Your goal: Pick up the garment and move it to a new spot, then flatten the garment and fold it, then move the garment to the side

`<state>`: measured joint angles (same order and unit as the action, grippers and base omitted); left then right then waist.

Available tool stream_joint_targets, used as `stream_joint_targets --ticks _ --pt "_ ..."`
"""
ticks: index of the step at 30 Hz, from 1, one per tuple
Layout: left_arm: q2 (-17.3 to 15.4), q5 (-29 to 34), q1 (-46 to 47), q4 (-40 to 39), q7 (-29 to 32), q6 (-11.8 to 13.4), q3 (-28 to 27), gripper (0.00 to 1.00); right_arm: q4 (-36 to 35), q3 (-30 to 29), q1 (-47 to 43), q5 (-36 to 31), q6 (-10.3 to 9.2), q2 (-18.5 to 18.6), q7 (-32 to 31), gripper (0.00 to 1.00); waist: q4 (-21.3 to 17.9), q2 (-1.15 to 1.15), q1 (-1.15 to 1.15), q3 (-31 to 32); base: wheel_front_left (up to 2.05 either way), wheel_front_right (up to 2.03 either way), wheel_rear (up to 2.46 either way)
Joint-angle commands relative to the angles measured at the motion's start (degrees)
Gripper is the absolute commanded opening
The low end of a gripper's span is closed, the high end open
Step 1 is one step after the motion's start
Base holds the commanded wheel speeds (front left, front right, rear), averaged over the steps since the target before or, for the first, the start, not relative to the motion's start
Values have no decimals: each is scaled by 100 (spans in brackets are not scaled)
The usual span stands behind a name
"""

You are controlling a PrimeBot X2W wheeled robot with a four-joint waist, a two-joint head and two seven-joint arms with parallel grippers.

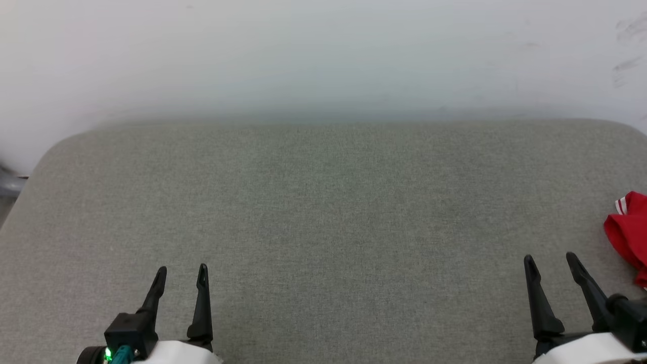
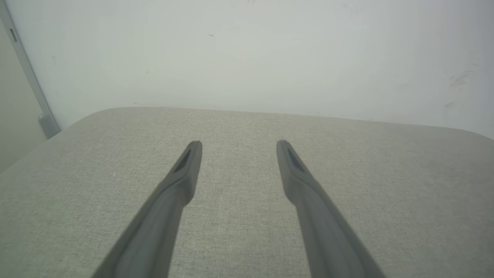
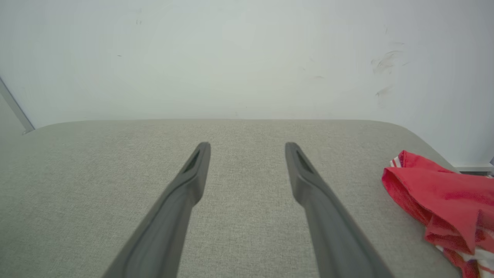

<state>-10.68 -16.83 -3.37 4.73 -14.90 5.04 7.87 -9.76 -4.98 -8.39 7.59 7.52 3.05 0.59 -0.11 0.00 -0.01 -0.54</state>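
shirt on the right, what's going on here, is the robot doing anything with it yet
Nothing is being handled at this moment. The left gripper and the right gripper are both open and empty, at the near side of the grey surface. The shirt lies crumpled at the surface's right edge, near the right gripper but apart from it. It is not yet picked up, flattened or folded.

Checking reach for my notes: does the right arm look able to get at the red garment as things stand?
Probably yes. The garment lies bunched on the grey surface, close to the right of the open right gripper, with nothing between them.
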Motion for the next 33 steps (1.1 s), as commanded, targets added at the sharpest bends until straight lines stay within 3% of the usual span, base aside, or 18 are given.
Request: stream_joint_targets --ticks 1,27,28,33 --pt "-13 54 -114 -23 -39 -21 0 100 -105 -16 -165 49 -7 -25 -53 100 -23 0 1 111 0 0 0" --pt "94 290 -124 2 -41 -79 -3 100 -291 -14 -361 269 -7 -27 -167 100 -12 0 1 204 0 0 0" --pt "74 255 -191 16 1 -62 8 0 -289 -12 -381 256 0 -4 -168 0 -12 0 1 204 0 0 0" --pt "110 17 -227 188 78 -88 3 0 -88 30 -371 506 1 -1 -155 0 -11 0 2 200 0 0 0"
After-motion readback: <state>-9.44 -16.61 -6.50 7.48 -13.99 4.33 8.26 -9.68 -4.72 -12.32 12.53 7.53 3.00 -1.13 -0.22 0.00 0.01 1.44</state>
